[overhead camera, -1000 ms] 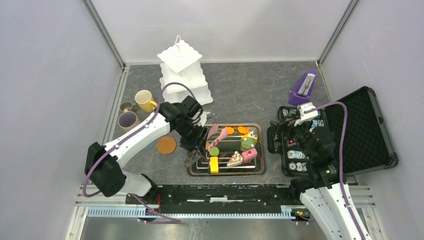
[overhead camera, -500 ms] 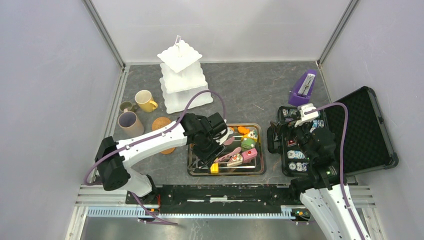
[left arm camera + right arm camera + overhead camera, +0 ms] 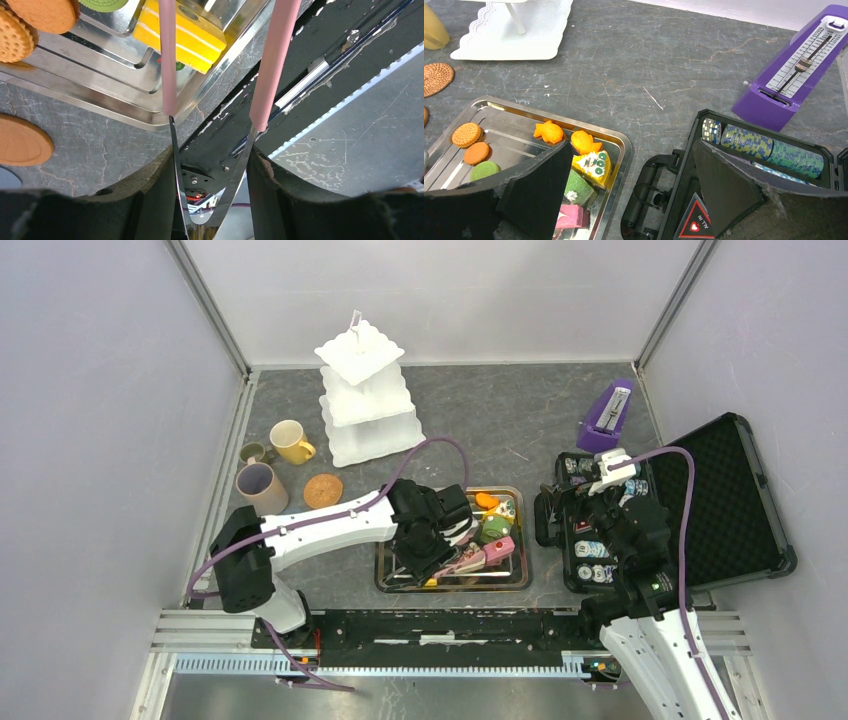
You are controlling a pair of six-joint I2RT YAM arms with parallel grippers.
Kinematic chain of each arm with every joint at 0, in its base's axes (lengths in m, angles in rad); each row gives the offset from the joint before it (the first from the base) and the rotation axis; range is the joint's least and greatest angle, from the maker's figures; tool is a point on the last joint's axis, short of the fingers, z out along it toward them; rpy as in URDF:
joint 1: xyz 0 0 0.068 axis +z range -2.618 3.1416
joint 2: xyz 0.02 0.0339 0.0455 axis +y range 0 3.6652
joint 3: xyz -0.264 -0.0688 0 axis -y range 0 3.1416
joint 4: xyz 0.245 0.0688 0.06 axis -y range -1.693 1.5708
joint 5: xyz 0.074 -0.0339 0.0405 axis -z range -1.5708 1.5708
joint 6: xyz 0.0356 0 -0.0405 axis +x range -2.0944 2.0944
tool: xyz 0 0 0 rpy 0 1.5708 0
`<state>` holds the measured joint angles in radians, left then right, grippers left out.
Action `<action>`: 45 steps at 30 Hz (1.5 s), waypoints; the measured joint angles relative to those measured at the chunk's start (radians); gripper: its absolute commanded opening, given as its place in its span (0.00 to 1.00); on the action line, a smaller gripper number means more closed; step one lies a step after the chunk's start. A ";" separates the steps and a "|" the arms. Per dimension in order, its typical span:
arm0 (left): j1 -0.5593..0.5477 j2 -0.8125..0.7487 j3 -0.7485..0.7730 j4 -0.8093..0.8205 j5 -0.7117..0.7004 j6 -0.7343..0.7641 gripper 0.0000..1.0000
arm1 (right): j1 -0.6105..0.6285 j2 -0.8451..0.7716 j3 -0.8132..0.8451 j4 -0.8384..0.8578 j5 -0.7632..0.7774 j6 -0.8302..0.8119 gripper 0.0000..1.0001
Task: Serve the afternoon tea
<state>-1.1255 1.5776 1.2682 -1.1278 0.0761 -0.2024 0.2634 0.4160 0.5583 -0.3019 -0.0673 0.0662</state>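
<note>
left arm [image 3: 320,528] reaching right, elbow bending low over tray [image 3: 621,142] | left fingers [image 3: 145,200] gripping pink-sleeved tongs [image 3: 270,60] | right fingers [image 3: 539,185] hanging wide apart over chip case [image 3: 735,500] | cakes [image 3: 591,162], biscuits [image 3: 466,134] lying in tray | mugs [image 3: 290,441], stand [image 3: 365,405] sitting farther back on desk [image 3: 500,420]

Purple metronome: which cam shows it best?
Right wrist: the purple metronome fills its upper right, scale and sliding weight readable, one edge cropped. Top external shows it whole but small, near the open black case. Left wrist doesn't show it.
</note>
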 measured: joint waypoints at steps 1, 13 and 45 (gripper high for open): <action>-0.003 0.000 -0.002 0.001 0.000 -0.003 0.55 | 0.000 -0.001 0.000 0.000 0.000 0.000 0.98; -0.020 0.038 -0.016 0.011 -0.040 -0.036 0.57 | 0.000 -0.003 -0.013 0.001 0.000 0.008 0.98; -0.061 0.093 -0.032 0.041 -0.122 -0.051 0.05 | 0.000 -0.010 -0.017 0.001 0.015 0.016 0.98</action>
<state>-1.1870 1.6711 1.2366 -1.0866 -0.0456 -0.2535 0.2634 0.4065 0.5415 -0.3008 -0.0521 0.0818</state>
